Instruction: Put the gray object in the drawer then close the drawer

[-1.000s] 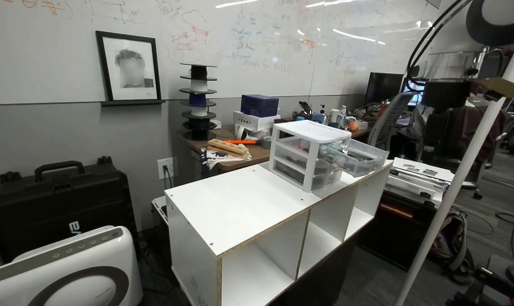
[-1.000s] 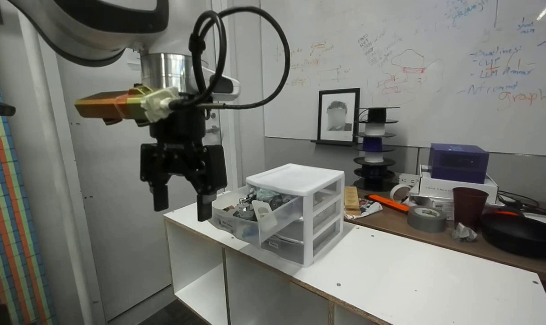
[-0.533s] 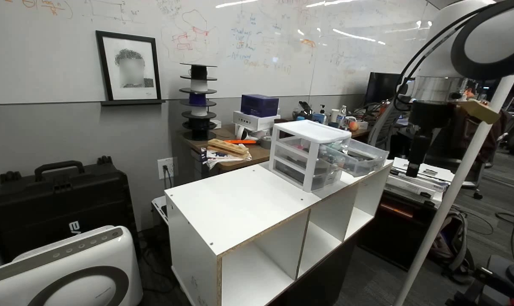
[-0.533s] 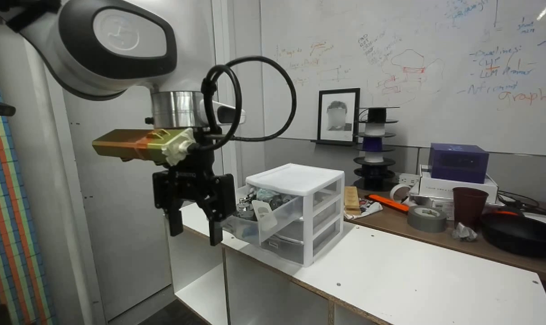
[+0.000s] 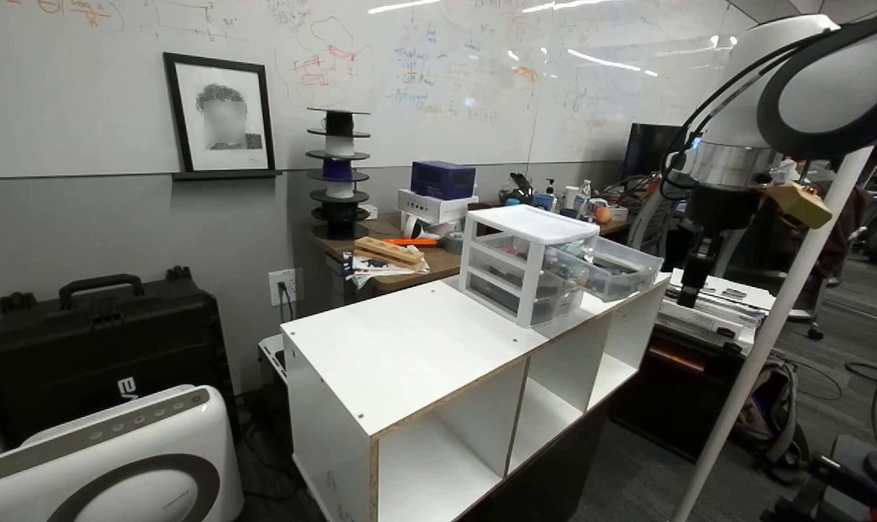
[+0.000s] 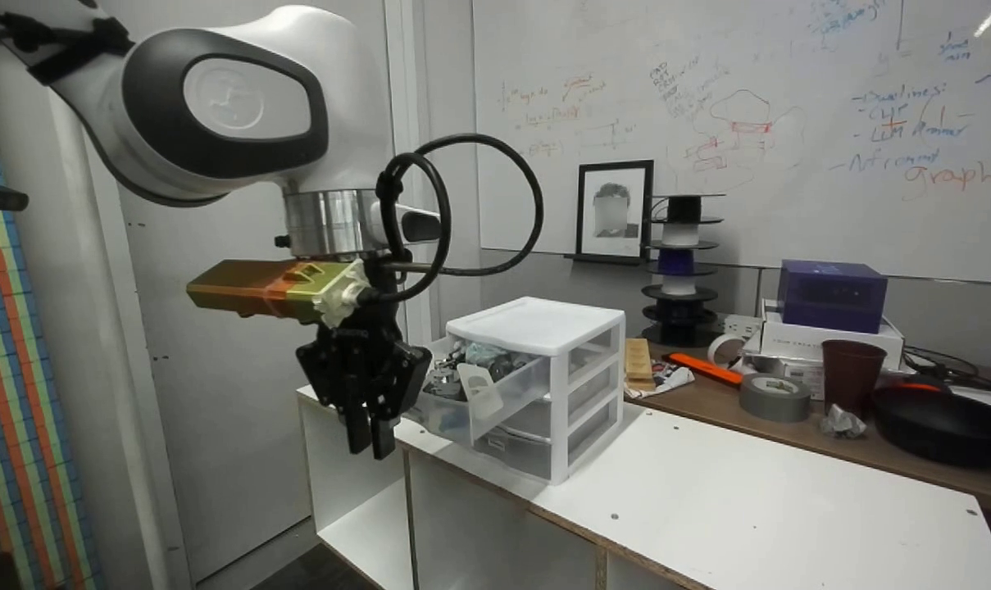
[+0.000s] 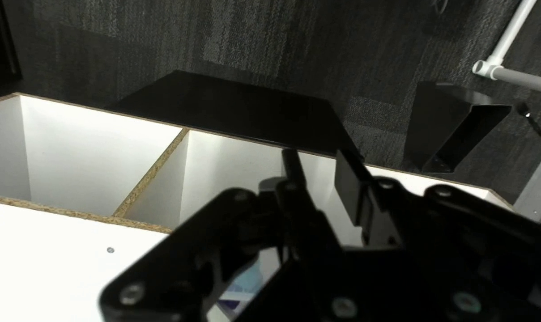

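The drawer (image 6: pixel 511 399) is a translucent plastic bin pulled out of the upper part of a small white-framed unit (image 6: pixel 536 324); its wall (image 5: pixel 630 285) shows in both exterior views. Mixed items fill it, among them a metallic grey piece (image 6: pixel 446 382) and a pale flat plate (image 6: pixel 480 392). Which thing is the gray object I cannot tell. My gripper (image 6: pixel 370 447) points down just off the drawer's front end, and in an exterior view a gap separates the fingers (image 5: pixel 690 283) from it. The jaws stand partly apart, holding nothing; the wrist view shows a bare space inside the gripper (image 7: pixel 316 165).
The drawer unit stands on a long white cubby shelf (image 5: pixel 409 355). Behind it a brown desk (image 6: pixel 725 418) carries a tape roll (image 6: pixel 775 397), a dark red cup (image 6: pixel 852 373) and a black pan (image 6: pixel 946 422). A white pole (image 5: pixel 764 348) rises near the arm.
The arm has come down, and the gripper has shifted nearer to the front of the drawer. Its fingers have drawn much closer together. The drawer has not moved.
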Robot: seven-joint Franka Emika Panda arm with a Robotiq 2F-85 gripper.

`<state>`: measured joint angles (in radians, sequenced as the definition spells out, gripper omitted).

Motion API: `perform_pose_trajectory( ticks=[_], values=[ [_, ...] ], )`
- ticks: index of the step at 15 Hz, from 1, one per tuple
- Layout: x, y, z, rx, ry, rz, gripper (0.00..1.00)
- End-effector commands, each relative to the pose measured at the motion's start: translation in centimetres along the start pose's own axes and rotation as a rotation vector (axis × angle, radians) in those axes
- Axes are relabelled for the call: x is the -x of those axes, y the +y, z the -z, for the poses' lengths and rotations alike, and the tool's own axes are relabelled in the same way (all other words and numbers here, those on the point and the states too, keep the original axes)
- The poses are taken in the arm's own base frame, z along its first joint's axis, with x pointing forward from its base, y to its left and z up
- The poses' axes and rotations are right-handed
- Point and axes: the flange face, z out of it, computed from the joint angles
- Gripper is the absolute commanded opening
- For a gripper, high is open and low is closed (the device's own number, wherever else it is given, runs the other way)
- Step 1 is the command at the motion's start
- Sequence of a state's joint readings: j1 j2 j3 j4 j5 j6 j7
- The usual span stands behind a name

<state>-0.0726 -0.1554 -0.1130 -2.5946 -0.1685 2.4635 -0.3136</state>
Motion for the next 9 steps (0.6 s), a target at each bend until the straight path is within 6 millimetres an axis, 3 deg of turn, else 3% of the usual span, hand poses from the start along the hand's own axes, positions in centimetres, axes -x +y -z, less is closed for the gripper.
perform_pose_trajectory(
  ticks=[1, 9],
  values=[
    [-1.7, -0.9, 0.8, 0.002, 0.082, 0.007, 0.0],
    [-4.7, -2.3, 0.5, 0.025, 0.168, 0.026, 0.0]
  ],
)
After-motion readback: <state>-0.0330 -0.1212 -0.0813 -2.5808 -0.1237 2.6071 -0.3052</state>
